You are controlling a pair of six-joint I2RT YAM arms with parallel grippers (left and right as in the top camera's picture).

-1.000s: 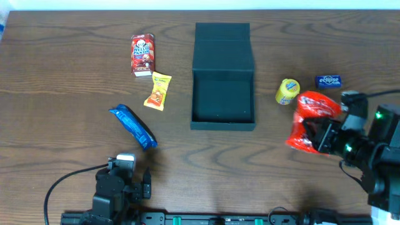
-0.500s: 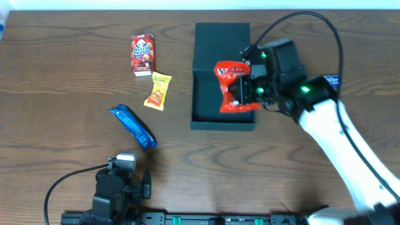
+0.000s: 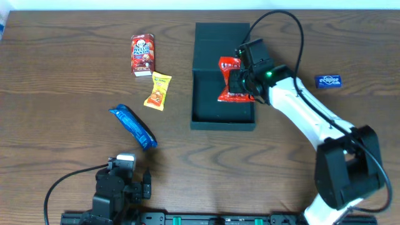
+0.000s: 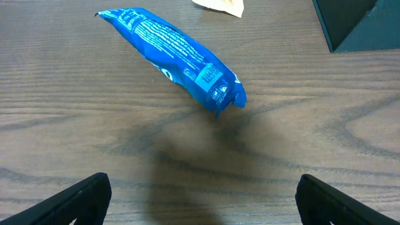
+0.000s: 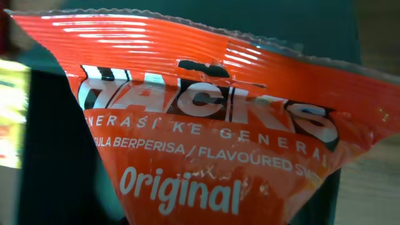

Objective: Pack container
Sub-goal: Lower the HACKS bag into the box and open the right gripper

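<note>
The dark teal container (image 3: pixel 209 103) stands open at the table's middle, its flap lid (image 3: pixel 222 36) lying flat behind it. My right gripper (image 3: pixel 240 81) is shut on a red-orange snack packet (image 3: pixel 229 80) and holds it over the right side of the container's cavity. In the right wrist view the packet (image 5: pixel 206 144) fills the frame with the dark container (image 5: pixel 50 156) behind it, and the fingers are hidden. My left gripper (image 3: pixel 125 181) is open and empty near the front edge, with its fingers (image 4: pixel 203 206) wide apart over bare wood.
A blue packet (image 3: pixel 132 126) (image 4: pixel 175 53) lies left of the container. A small yellow packet (image 3: pixel 157 90) and a red carton (image 3: pixel 142 55) lie further back on the left. A blue gum pack (image 3: pixel 328 80) lies at the right. The container's corner (image 4: pixel 362 25) shows in the left wrist view.
My right arm has carried the red-orange packet from the table's right side to over the container. The left arm has not moved.
</note>
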